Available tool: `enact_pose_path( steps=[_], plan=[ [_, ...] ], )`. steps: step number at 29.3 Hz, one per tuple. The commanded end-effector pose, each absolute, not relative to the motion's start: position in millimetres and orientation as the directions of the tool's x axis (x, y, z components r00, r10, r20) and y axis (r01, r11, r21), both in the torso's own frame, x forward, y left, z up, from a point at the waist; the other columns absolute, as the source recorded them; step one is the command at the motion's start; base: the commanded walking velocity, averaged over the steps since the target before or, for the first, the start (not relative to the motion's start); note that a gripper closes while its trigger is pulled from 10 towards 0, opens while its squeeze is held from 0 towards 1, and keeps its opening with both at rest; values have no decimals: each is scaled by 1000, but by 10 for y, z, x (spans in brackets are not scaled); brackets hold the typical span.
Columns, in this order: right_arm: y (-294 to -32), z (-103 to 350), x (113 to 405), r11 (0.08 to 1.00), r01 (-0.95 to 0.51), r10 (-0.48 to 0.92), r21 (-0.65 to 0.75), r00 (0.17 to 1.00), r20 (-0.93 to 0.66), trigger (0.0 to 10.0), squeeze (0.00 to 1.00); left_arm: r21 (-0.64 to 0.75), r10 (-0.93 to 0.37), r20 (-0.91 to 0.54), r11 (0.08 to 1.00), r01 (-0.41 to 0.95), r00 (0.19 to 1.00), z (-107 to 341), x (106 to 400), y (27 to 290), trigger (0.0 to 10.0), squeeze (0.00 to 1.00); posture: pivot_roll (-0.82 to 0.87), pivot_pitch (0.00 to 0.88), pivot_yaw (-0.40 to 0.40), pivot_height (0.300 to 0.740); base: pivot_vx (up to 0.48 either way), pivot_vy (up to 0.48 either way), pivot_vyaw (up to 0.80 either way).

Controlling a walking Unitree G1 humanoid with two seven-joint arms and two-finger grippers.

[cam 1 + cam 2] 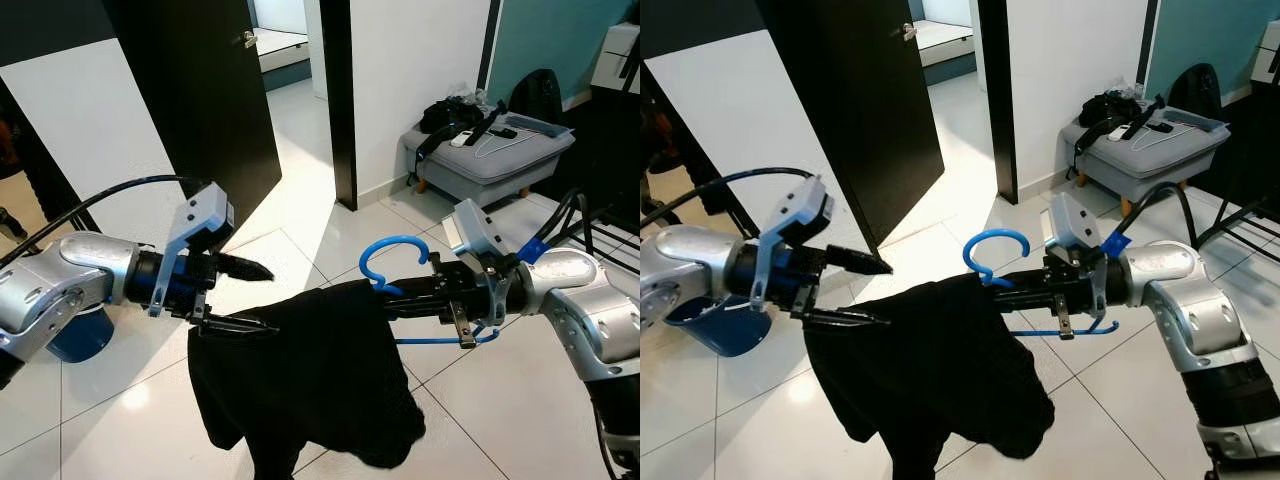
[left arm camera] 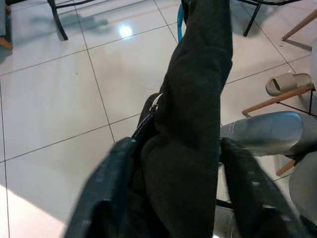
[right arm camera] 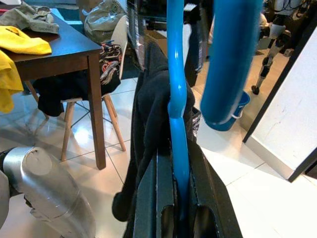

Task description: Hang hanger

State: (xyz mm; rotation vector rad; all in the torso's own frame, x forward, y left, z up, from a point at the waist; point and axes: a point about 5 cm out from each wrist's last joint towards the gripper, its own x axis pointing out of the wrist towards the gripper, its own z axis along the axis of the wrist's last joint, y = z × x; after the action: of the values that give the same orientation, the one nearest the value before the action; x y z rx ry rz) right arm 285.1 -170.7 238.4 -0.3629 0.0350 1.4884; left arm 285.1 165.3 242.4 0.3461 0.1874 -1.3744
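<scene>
A blue plastic hanger [image 1: 392, 250] is held level in front of me, with my right gripper [image 1: 388, 296] shut on its neck just below the hook. A black garment [image 1: 310, 390] is draped over the hanger's left end and hangs down in folds. At the garment's left shoulder my left gripper [image 1: 268, 298] is open. Its upper finger sticks out clear above the cloth, and the lower finger [image 1: 240, 325] lies along the cloth's top edge. In the left wrist view the garment [image 2: 193, 124] runs between the two spread fingers. The right wrist view looks along the hanger [image 3: 177, 99], clamped between the fingers.
A black door [image 1: 200, 90] stands open ahead on the left, beside a white wall. A grey bench [image 1: 490, 150] with bags on it sits at the back right, near a black metal rack [image 1: 610, 200]. A blue bucket [image 1: 75, 335] stands under my left arm. White tile floor [image 1: 300, 220] lies ahead.
</scene>
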Motion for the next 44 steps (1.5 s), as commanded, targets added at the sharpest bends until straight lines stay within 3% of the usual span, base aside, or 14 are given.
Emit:
enact_pose_path(
  steps=[1, 15, 24, 25, 26, 27, 34, 36, 37, 39, 44],
  plan=[
    [-1649, 2502, 2849, 24, -963, 975, -267, 82, -206, 10000, 0, 107, -905, -378, 169, 980, 197, 2301, 2855, 1675, 0, 0, 11, 0, 154, 736, 0, 0, 0],
    [-1648, 2605, 2861, 58, -954, 984, -295, 104, -146, 10000, 0, 106, -879, -428, 184, 977, 212, 2228, 2877, 1697, 0, 0, 2, 0, 160, 736, 0, 0, 0],
    [-1630, 2627, 2887, 104, -953, 987, -285, 135, -91, 10000, 0, 186, -868, -412, 217, 958, 277, 2388, 2991, 1772, 0, 0, 2, 0, 160, 736, 0, 0, 0],
    [-1638, 2602, 2878, 105, -960, 987, -260, 133, -92, 10000, 388, 211, -865, -403, 229, 950, 298, 2450, 3027, 1807, 0, 0, 3, 0, 159, 736, 0, 0, 0],
    [-1638, 2602, 2878, 105, -960, 987, -260, 133, -92, 10000, 388, 211, -865, -403, 229, 950, 298, 2450, 3027, 1807, 0, 0, 3, 0, 159, 736, 0, 0, 0],
    [-1659, 2569, 2868, 114, -965, 986, -237, 140, -95, 10000, 1000, 237, -861, -396, 240, 941, 319, 2507, 3056, 1845, 0, 0, 0, 0, 160, 736, 0, 0, 0],
    [-1788, 2515, 2842, 150, -965, 976, -214, 179, -126, 10000, 1000, 286, -844, -390, 268, 920, 367, 2607, 3122, 1941, 0, 0, -5, 0, 163, 736, 0, 0, 0],
    [-1990, 2532, 2861, 226, -945, 949, -237, 268, -163, 10000, 1000, 328, -827, -386, 291, 899, 409, 2691, 3178, 2026, 0, 0, -18, 0, 168, 736, 0, 0, 0],
    [-1990, 2532, 2861, 226, -945, 949, -237, 268, -163, 10000, 1000, 328, -827, -386, 291, 899, 409, 2691, 3178, 2026, 0, 0, -18, 0, 168, 736, 0, 0, 0],
    [-2234, 2577, 2854, 317, -910, 909, -267, 372, -188, 10000, 1000, 366, -821, -358, 315, 876, 444, 2805, 3225, 2084, 0, 0, -19, 0, 171, 736, 0, 0, 0],
    [-2342, 2539, 2765, 363, -898, 892, -249, 413, -186, 10000, 1000, 382, -846, -281, 334, 861, 453, 2958, 3239, 2100, 0, 0, -28, 0, 172, 736, 0, 0, 0]
  ],
)
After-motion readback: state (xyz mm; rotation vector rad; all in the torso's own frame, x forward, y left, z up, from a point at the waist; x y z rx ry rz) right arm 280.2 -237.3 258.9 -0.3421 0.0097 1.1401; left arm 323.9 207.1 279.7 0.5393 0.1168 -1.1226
